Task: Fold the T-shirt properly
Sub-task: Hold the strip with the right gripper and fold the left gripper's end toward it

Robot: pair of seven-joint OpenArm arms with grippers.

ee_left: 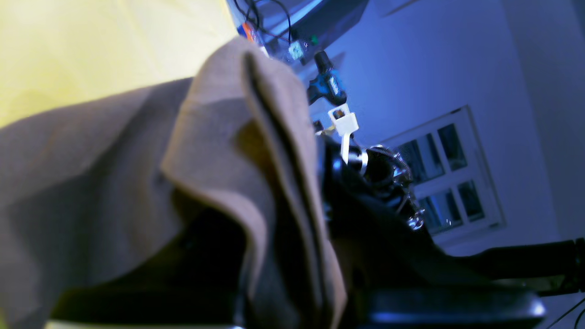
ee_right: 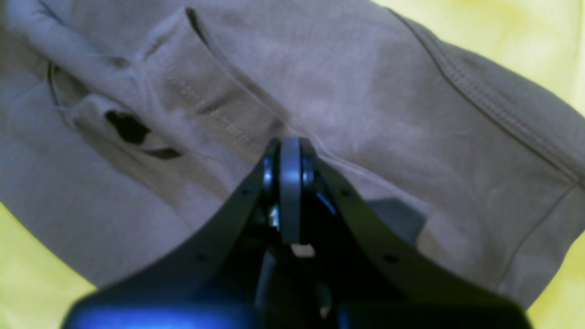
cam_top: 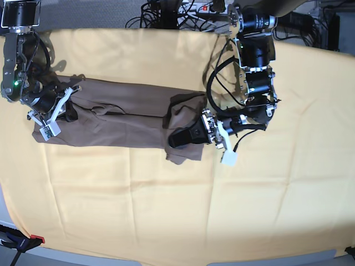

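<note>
While the T-shirt (cam_top: 122, 113) lies as a long narrow band across the yellow cloth (cam_top: 166, 210) covering the worktop, both arms sit at its two ends.

Left end effector (cam_top: 178, 138): clamped on a bunch of the shirt's fabric at the band's end near the cloth's middle. Left wrist view shows folds of taupe cloth (ee_left: 256, 183) pinched and draped over the jaws, lifted a little off the yellow cloth. The material here is crumpled, a flap hanging below the band's lower edge.

Right end effector (ee_right: 290, 183): jaws together. The right wrist view shows the fingertips hovering above a seam, with stitched hems running on either side. Whether any cloth is caught between them I cannot tell; it may only be hovering. In the base view it sits at the band's far end, by the cloth's edge.

Judgement: sides look already folded inward, so the step in hand is the lengthwise fold, bringing one end over toward the other.

Next move calls for: the left arm carrying its gathered end up and across toward the right arm's end, while that end stays in place. The bunched grip is a worry, as the layer could land wrinkled or skewed. Edges should line up before release.
</note>
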